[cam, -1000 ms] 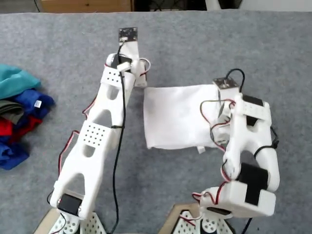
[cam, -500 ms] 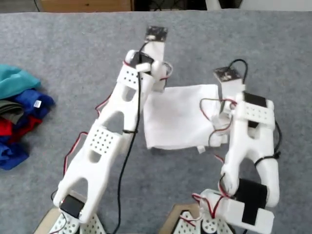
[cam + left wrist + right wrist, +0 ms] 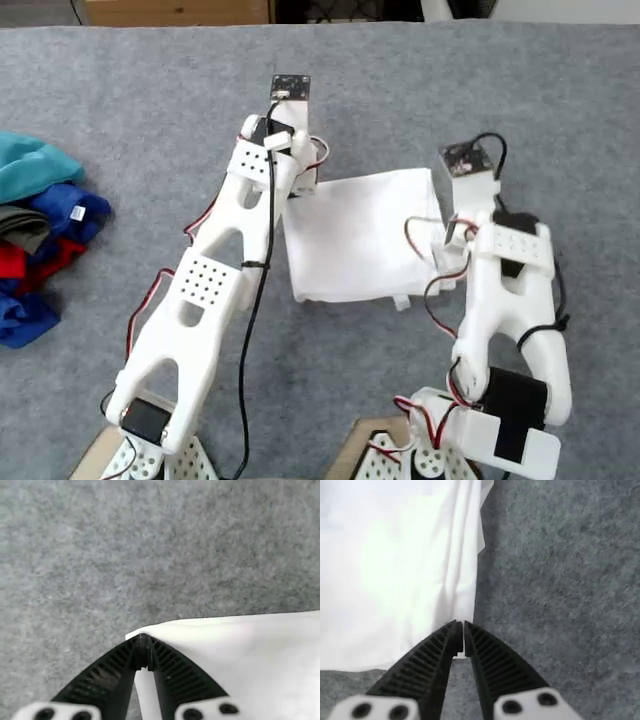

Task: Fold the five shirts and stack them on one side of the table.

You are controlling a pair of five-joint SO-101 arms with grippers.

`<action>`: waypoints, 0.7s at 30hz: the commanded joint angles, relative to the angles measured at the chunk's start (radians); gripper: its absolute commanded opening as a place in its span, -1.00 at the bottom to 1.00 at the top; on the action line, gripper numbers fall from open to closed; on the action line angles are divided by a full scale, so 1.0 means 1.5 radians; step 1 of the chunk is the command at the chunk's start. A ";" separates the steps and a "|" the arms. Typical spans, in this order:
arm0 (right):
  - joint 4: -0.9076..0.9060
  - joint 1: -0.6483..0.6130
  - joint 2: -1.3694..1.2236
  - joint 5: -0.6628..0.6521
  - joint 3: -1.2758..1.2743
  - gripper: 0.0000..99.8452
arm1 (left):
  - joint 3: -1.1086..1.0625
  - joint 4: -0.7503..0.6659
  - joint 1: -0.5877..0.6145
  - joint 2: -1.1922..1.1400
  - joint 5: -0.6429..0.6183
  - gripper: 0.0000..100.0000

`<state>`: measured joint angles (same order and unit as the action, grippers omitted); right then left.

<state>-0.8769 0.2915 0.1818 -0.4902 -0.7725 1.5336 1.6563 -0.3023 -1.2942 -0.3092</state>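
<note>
A white shirt [image 3: 355, 235], folded into a rough rectangle, lies on the grey table between the two arms. My left gripper [image 3: 303, 185] sits at its far left corner, and the left wrist view shows that gripper [image 3: 143, 642] shut on the corner of the white shirt [image 3: 240, 655]. At the cloth's right edge is my right gripper [image 3: 445, 242]. In the right wrist view this gripper [image 3: 460, 626] is shut, empty, just above the hem of the white shirt [image 3: 395, 570].
A loose pile of shirts lies at the table's left edge: teal [image 3: 30, 165], blue [image 3: 65, 208], red [image 3: 25, 262] and others beneath. Bare grey table [image 3: 520, 90] stretches behind and to the right of the white shirt.
The left arm swung right along the shirt's far edge, then came back left. The white shirt has shifted a little left and turned slightly. The right arm edged forward.
</note>
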 commanded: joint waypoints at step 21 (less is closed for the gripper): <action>-0.414 0.056 0.241 -0.009 0.206 -0.97 | 0.082 0.072 0.048 0.136 0.042 -0.94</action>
<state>-1.4185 0.3606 0.4427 -0.4994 -0.4826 1.6210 1.7484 -0.2700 -1.2037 -0.2570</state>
